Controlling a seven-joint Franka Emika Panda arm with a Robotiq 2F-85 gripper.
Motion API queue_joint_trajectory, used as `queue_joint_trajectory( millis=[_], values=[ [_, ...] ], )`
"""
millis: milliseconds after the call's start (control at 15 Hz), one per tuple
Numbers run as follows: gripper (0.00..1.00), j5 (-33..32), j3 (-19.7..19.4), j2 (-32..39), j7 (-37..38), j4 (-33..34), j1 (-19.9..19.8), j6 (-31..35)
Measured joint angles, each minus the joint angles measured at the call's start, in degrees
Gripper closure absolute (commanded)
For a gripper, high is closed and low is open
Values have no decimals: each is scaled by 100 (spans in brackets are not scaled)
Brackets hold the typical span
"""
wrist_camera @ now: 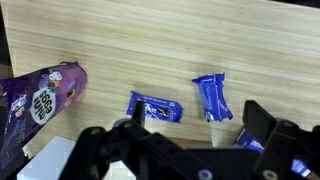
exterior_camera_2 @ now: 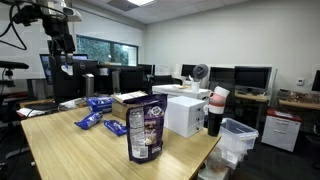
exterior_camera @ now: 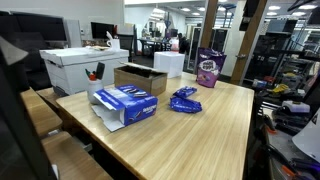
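My gripper (wrist_camera: 195, 130) hangs open and empty, high above the wooden table (wrist_camera: 120, 40); in an exterior view it is up at the far left (exterior_camera_2: 65, 58). Directly below in the wrist view lie two blue snack packets, one flat (wrist_camera: 155, 108) and one crumpled (wrist_camera: 212, 97), both apart from my fingers (wrist_camera: 265, 120). The packets also show in both exterior views (exterior_camera: 185, 100) (exterior_camera_2: 88, 120). A purple snack bag (wrist_camera: 40, 100) (exterior_camera: 208, 68) (exterior_camera_2: 145, 130) stands upright at the table's edge. An opened blue box (exterior_camera: 125, 103) (exterior_camera_2: 98, 102) (wrist_camera: 252, 140) lies close to the packets.
A cardboard box (exterior_camera: 140, 77) (exterior_camera_2: 130, 100) and a white box (exterior_camera: 85, 65) (exterior_camera_2: 185, 115) sit on the table. A dark cup (exterior_camera_2: 215, 110) stands by the white box, with a bin (exterior_camera_2: 238, 140) beyond the table edge. Desks with monitors line the room.
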Motion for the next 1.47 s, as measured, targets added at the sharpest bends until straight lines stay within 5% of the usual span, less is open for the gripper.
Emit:
queue_joint_trajectory(
  millis=[667, 1467],
  values=[
    [0, -2, 3, 36, 116, 6, -1, 0],
    [0, -704, 799, 1534, 2140, 539, -87, -38]
  ],
)
